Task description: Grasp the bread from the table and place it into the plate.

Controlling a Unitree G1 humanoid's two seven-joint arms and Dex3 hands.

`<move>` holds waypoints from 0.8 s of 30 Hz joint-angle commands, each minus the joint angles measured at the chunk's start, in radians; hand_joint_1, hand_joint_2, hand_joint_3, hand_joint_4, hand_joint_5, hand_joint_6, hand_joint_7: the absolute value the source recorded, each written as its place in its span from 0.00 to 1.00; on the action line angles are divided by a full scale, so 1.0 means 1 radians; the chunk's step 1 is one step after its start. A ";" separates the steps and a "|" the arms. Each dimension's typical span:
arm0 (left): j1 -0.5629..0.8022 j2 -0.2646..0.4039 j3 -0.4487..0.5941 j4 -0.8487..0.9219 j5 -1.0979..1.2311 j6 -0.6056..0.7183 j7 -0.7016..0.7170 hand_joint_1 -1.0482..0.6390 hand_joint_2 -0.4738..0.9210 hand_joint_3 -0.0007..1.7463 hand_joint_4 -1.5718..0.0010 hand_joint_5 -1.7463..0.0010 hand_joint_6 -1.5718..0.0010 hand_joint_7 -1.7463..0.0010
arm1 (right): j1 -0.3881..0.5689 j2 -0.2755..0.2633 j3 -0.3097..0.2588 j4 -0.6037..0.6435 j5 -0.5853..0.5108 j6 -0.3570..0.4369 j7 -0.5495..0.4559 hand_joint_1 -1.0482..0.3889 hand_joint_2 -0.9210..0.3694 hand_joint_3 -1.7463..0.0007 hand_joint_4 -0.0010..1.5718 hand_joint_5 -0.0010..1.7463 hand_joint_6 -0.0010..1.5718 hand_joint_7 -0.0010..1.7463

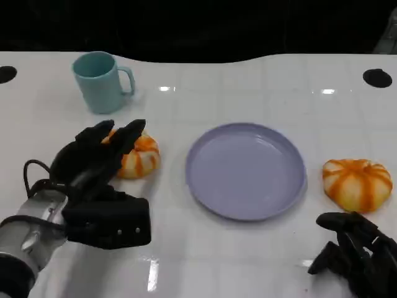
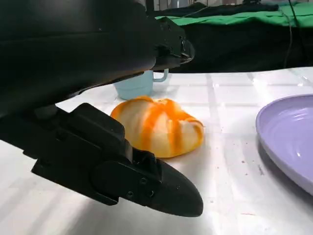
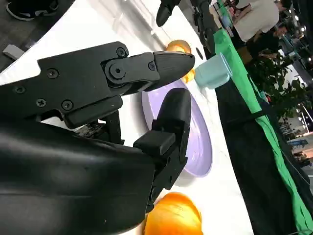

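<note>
Our left hand (image 1: 102,162) hovers spread over the near bread (image 1: 138,155), which lies on the white table (image 1: 260,81) between the teal cup (image 1: 99,81) and the purple plate (image 1: 246,169), fingers apart above it and the thumb low in front, nothing yet held. We should lower until the fingers wrap its far side, then close gently (the bun looks soft and would likely dent), lift clear and carry it over the plate's rim. Our right hand (image 1: 356,248) hovers mostly closed near the second bread (image 1: 357,183), holding nothing.
</note>
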 commanded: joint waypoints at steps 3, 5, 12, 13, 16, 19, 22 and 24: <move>-0.003 0.029 -0.006 -0.009 -0.007 0.017 -0.010 0.00 1.00 0.05 1.00 1.00 1.00 1.00 | 0.005 -0.019 -0.009 -0.014 -0.001 0.015 -0.010 0.29 0.00 0.90 0.41 0.86 0.47 0.54; -0.004 0.029 -0.009 -0.008 -0.005 0.022 -0.010 0.00 1.00 0.05 1.00 1.00 1.00 1.00 | 0.007 -0.018 -0.008 -0.018 -0.001 0.022 -0.018 0.29 0.00 0.91 0.42 0.86 0.48 0.54; -0.012 0.030 -0.023 0.019 0.011 0.027 0.031 0.00 1.00 0.05 1.00 1.00 1.00 1.00 | 0.012 -0.008 -0.006 -0.018 -0.007 0.012 -0.016 0.30 0.00 0.90 0.41 0.86 0.47 0.54; -0.015 0.029 -0.027 0.026 0.015 0.029 0.040 0.00 1.00 0.05 1.00 1.00 1.00 1.00 | 0.015 -0.008 -0.005 -0.020 -0.011 0.007 -0.017 0.30 0.00 0.90 0.41 0.86 0.47 0.53; -0.026 0.026 -0.037 0.040 0.022 0.040 0.055 0.00 1.00 0.06 1.00 1.00 1.00 1.00 | 0.018 -0.011 -0.003 -0.029 -0.011 0.014 -0.017 0.30 0.00 0.89 0.40 0.86 0.47 0.53; -0.043 0.018 -0.054 0.068 0.032 0.059 0.072 0.00 1.00 0.06 1.00 1.00 1.00 1.00 | 0.016 -0.009 -0.007 -0.022 -0.001 0.008 -0.004 0.30 0.00 0.89 0.40 0.86 0.47 0.53; -0.071 0.007 -0.072 0.112 0.042 0.076 0.086 0.00 1.00 0.07 1.00 1.00 1.00 1.00 | 0.019 -0.007 -0.009 -0.023 0.002 0.008 -0.003 0.30 0.00 0.89 0.40 0.86 0.47 0.53; -0.093 -0.006 -0.085 0.151 0.048 0.085 0.105 0.00 1.00 0.07 1.00 1.00 1.00 1.00 | 0.021 -0.007 -0.008 -0.026 -0.001 0.008 -0.005 0.30 0.00 0.89 0.40 0.86 0.47 0.53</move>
